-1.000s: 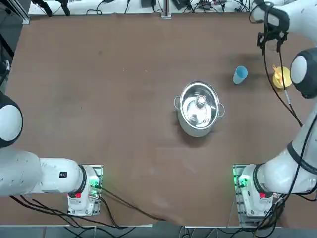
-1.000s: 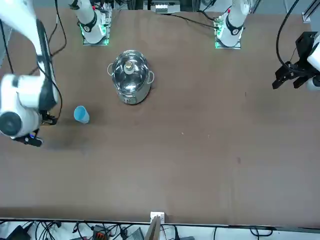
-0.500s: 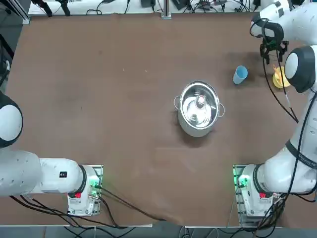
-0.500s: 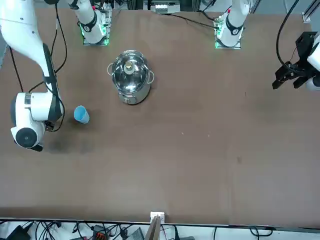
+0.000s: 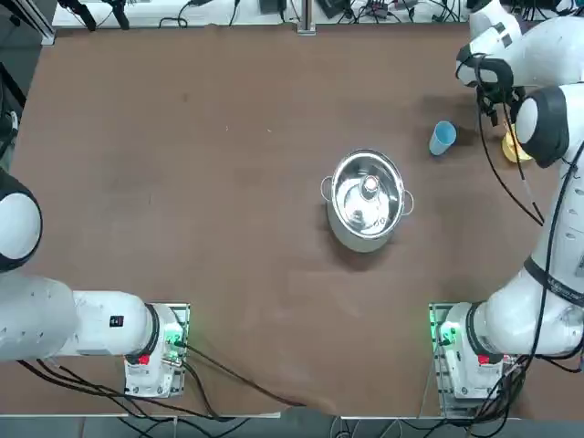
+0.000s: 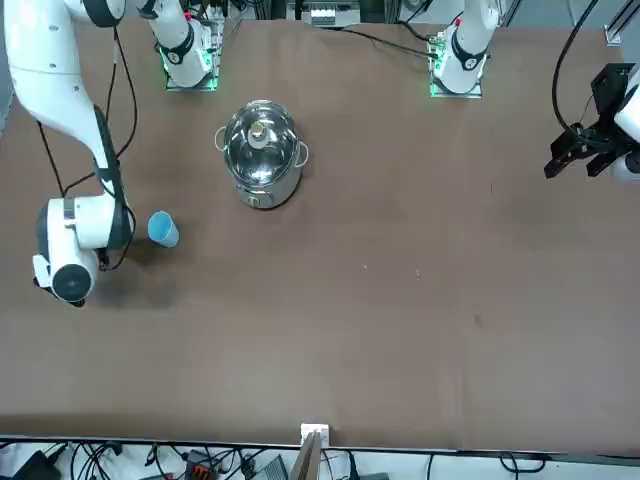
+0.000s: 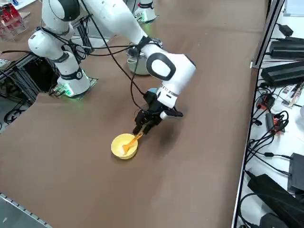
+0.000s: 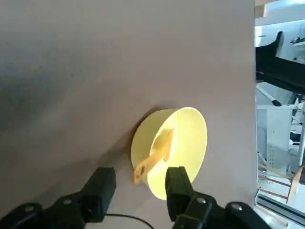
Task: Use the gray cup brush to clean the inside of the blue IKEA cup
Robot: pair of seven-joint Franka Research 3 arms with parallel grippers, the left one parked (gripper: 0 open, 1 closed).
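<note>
Now my right gripper point(image 7: 144, 127) is hovering mid-frame in the side view, fingers apart and holding nothing, just above the gray cup brush point(image 7: 131, 142) leaning in the yellow bowl point(image 7: 118, 151); the blue IKEA cup point(image 5: 442, 138) is sitting upper right in the top view.

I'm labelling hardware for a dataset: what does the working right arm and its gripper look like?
The right arm has glossy white rounded links with dark grey joint caps and loose black cables alongside. Its base shows green lights. The right gripper is black with two blocky fingers.
</note>
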